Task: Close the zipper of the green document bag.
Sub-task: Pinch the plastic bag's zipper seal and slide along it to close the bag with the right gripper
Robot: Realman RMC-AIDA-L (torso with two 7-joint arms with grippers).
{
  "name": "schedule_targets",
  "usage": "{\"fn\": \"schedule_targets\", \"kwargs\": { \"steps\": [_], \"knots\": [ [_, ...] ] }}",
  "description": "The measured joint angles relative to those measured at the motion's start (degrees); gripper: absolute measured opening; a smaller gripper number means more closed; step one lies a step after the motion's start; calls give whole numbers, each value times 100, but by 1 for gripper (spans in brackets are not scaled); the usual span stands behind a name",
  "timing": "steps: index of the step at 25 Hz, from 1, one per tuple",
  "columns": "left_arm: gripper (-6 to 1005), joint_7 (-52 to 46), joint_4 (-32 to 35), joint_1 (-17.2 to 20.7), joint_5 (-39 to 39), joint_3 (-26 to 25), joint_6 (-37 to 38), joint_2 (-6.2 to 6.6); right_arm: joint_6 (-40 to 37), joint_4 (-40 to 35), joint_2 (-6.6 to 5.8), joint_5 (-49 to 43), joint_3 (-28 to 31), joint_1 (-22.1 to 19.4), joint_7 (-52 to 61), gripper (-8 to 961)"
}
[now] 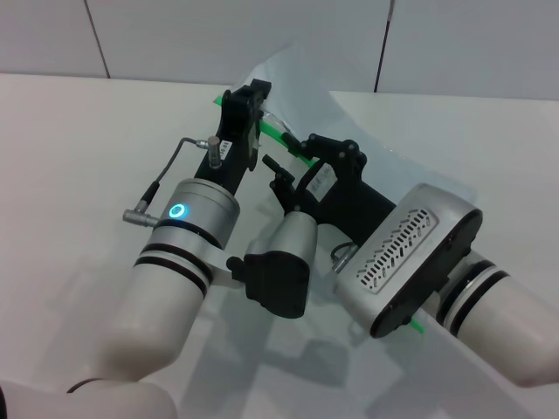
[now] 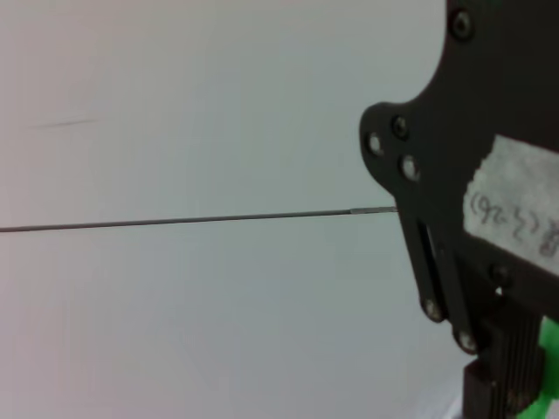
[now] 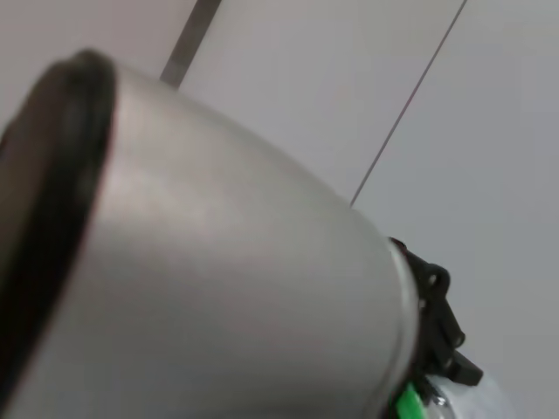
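A white table (image 1: 70, 157) runs back to a pale panelled wall (image 1: 175, 35).

On the left, the left gripper (image 1: 247, 103) reaches to the far end of the bag (image 1: 367, 140), right at the zipper (image 1: 272, 129). In the left wrist view its ribbed finger (image 2: 500, 367) lies against bright green, so it looks pinched on the strip's far end, though the contact itself is mostly hidden.

The bag is raised off the table at its far side, its pale sheet curling up behind both grippers. The zipper crosses it slantwise from far left to near right, and a short green bit shows again near the right arm's wrist.

To the right, the right gripper (image 1: 293, 170) sits just beside the strip, a little nearer than the left. Its fingers are partly spread. The slider is not visible.

Handling, as a judgement: the bag looks light, thin and floppy, with a slick surface that buckles rather than resists. The zipper edge is its only stiffer part. 1 gripper should pin the strip's end taut while the other takes the small slider tab, pulling straight along the strip so the sheet does not bunch.
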Motion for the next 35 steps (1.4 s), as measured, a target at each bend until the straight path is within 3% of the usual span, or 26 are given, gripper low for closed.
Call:
{"fn": "schedule_targets", "kwargs": {
  "steps": [12, 17, 28, 35],
  "knots": [
    [55, 16, 0, 19, 90, 0, -54, 1, 268, 44, 33, -8, 61, -116, -3, 263],
    [54, 9, 3, 39, 132, -8, -59, 1, 276, 43, 33, -24, 64, -124, -3, 144],
    [57, -4, 39, 51, 132, -8, -67, 1, 352, 43, 33, -35, 26, -123, -34, 122],
    [60, -24, 52, 53, 134, -5, -130, 8, 1376, 106, 32, -20, -407, -278, -539, 184]
  ]
}}
